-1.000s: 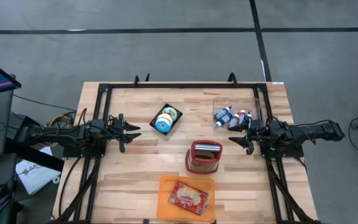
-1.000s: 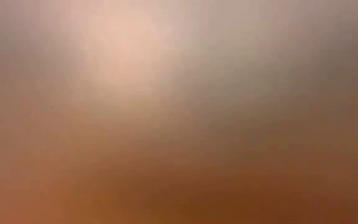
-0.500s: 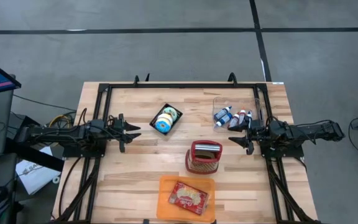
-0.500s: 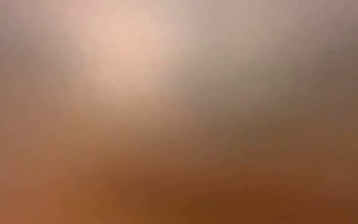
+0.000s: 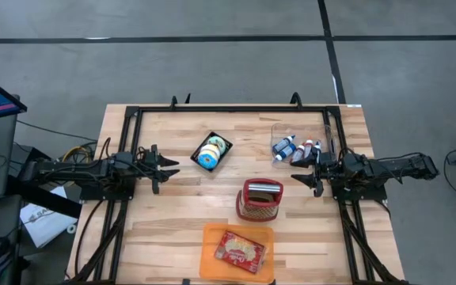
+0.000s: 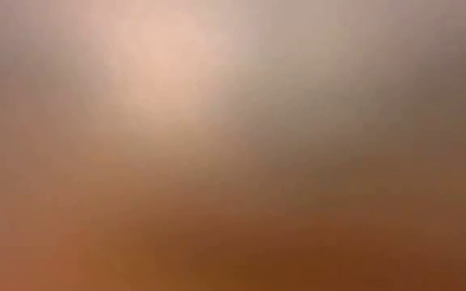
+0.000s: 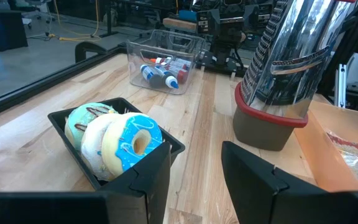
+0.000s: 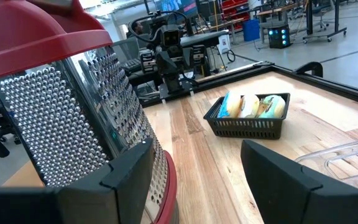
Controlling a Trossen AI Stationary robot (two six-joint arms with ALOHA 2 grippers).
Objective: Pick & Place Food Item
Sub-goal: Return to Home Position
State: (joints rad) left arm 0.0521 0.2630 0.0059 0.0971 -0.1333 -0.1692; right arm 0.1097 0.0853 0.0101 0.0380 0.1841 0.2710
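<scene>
Several iced doughnuts (image 5: 210,152) (image 7: 114,140) stand on edge in a black tray (image 7: 166,147) on the wooden table, left of centre. A red food packet (image 5: 241,251) lies flat in an orange tray (image 5: 212,237) at the near edge. My left gripper (image 5: 172,168) (image 7: 194,180) hovers open at the table's left, pointing level at the doughnut tray, a short way off. My right gripper (image 5: 298,177) (image 8: 207,180) hovers open at the right, next to the grater, with nothing between its fingers. The low view shows only a blur.
A red-and-steel box grater (image 5: 260,199) (image 8: 73,106) stands upright at the centre, between the two grippers. A clear bin (image 5: 295,146) (image 7: 163,62) with small bottles sits at the far right. A black frame (image 5: 236,108) runs around the table.
</scene>
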